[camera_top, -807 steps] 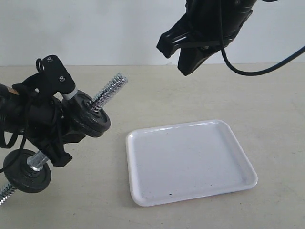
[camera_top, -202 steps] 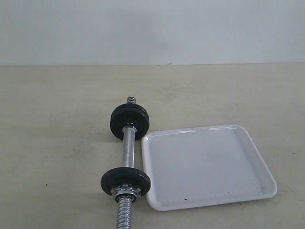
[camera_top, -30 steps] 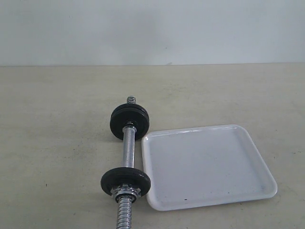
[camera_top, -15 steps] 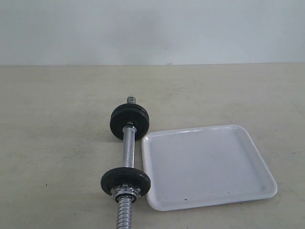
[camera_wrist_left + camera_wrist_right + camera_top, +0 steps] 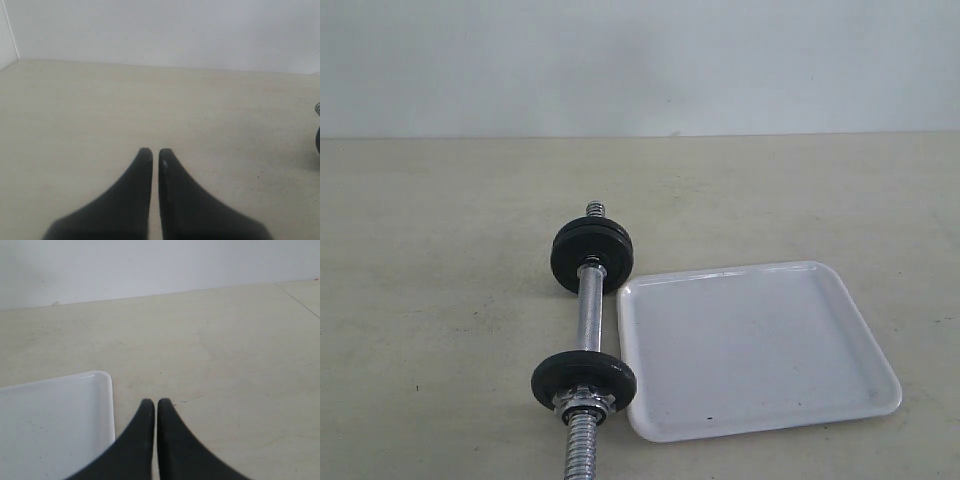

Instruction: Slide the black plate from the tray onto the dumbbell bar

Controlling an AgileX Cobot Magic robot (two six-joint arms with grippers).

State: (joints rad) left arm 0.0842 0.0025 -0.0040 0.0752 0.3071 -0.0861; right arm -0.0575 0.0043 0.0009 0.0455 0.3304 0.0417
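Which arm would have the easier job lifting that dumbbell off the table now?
Left, probably. The dumbbell bar lies on the left arm's side of the tray, and its end shows in the left wrist view; the right wrist view shows only the tray.

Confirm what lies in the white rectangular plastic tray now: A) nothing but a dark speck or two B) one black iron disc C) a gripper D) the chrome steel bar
A: the white plastic tray is bare; the black iron discs sit on the chrome steel bar beside it.
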